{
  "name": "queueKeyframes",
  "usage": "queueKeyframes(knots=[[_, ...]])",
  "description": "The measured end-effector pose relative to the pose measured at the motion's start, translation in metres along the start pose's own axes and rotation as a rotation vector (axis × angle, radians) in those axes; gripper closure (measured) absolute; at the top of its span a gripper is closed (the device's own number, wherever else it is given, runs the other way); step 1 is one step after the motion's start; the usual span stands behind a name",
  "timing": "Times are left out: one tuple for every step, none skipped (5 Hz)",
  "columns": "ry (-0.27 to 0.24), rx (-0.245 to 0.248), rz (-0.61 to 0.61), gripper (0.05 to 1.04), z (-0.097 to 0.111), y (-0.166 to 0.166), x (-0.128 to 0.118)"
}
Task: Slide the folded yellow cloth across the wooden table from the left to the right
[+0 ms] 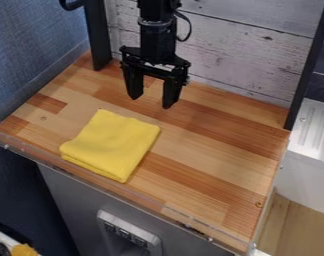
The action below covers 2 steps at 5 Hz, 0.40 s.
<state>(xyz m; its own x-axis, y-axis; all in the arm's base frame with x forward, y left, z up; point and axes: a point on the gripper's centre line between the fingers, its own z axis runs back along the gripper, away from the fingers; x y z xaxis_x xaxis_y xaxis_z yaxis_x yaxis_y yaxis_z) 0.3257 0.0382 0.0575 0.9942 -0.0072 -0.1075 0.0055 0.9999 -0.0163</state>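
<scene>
In the camera view, you have the black gripper [150, 102] hanging down from the top edge, left of the middle, over the back part of the wooden counter [211, 150]. Its two fingers stand well apart, with a wide gap between them, and you have nothing held in that gap; wood shows between them. The nearest thing to it is the yellow cloth [111, 145], which you can see in front of the fingers and a little to the left of the picture, apart from them. The cloth lies flat on the left part of the counter, folded into a rough square with its layers showing along the near edge. It sits at a slant, its near side close to the clear strip [141, 198] that runs along the counter's front edge.

Behind the arm you have a whitish plank wall [245, 60], with a dark post [96, 35] to the left and another dark post [309, 65] to the right. A blue wall [31, 45] runs down your left side. Past the counter's right edge you can see a white ridged surface [314, 131]. Below the counter is a grey front [71, 200], with a pale panel [131, 224] on it
</scene>
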Motion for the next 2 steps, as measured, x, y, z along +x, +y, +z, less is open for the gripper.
queueKeyframes(knots=[[0.014,-0.001,-0.077,0.085,-0.0065,-0.0007,-0.0074],[-0.036,0.010,-0.174,0.085,0.0031,0.0083,-0.0162]])
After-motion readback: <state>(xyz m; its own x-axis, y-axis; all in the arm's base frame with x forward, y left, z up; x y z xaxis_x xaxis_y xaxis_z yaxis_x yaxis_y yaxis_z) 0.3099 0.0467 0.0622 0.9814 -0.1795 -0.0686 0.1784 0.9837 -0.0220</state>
